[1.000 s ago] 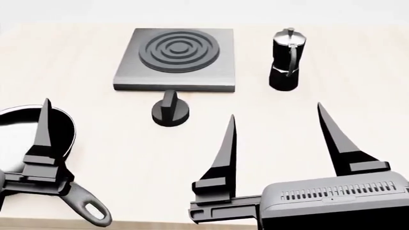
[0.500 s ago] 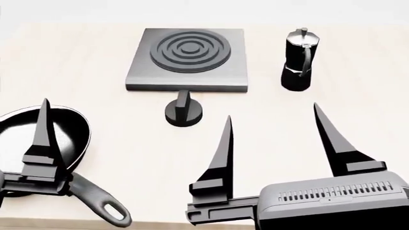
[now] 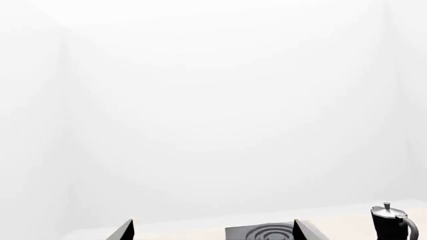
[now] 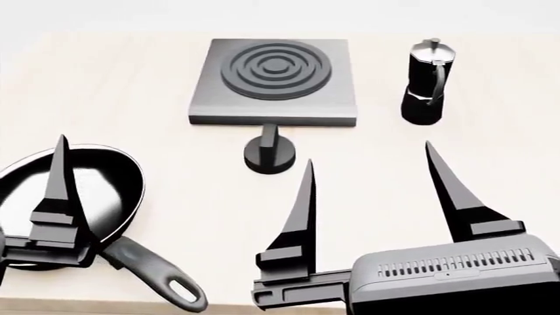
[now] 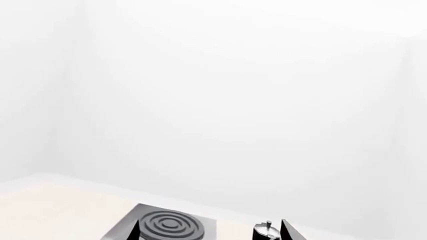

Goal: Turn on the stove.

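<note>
Resting on a pale wooden table (image 4: 131,85) under white walls, stove (image 4: 273,82) faces spread right end effector (image 4: 368,177)

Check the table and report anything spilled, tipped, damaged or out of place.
Nothing stands out. The stove lies flat with its knob just in front, the moka pot stands upright beside it, and the frying pan sits right way up. No spills or damage show.
</note>
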### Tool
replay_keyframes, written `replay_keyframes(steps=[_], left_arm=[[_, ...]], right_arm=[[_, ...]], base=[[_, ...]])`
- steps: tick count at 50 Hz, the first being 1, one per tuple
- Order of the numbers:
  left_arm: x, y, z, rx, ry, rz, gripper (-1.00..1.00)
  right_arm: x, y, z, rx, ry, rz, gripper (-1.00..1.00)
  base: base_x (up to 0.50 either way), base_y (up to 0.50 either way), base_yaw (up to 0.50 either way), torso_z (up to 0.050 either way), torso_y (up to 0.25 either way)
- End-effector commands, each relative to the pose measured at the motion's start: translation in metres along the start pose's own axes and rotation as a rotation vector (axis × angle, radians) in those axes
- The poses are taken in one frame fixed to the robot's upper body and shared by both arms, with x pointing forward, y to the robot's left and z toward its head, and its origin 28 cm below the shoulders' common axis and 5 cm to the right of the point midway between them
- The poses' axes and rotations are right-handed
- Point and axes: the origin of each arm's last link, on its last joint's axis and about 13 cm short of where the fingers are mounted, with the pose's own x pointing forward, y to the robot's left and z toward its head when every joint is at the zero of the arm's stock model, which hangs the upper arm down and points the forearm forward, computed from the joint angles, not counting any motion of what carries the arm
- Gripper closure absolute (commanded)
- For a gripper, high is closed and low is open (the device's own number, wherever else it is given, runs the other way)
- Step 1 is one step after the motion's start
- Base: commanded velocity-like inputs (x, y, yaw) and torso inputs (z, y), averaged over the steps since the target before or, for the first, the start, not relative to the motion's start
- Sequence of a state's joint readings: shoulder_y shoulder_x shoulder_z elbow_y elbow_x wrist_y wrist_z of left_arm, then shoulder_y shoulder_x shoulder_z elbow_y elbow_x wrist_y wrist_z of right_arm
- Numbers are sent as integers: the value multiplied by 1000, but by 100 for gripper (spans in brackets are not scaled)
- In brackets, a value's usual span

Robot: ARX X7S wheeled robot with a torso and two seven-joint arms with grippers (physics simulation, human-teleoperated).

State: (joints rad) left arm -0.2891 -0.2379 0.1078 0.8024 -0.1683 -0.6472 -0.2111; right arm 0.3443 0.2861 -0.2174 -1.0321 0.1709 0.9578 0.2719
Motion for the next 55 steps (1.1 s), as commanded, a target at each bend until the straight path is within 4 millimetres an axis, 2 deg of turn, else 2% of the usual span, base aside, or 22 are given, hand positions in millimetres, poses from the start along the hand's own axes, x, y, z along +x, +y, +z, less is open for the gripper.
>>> replay_keyframes(steps=[1,55], left_arm=[[0,0,-1,0,2,1,-100],[1,0,-1,4,0,3,-100]], right_arm=[[0,0,0,-2,-2,2,-100],[1,2,-1,-22,0,9,-100]], base=[[0,98,0,0,0],[0,99,0,0,0]])
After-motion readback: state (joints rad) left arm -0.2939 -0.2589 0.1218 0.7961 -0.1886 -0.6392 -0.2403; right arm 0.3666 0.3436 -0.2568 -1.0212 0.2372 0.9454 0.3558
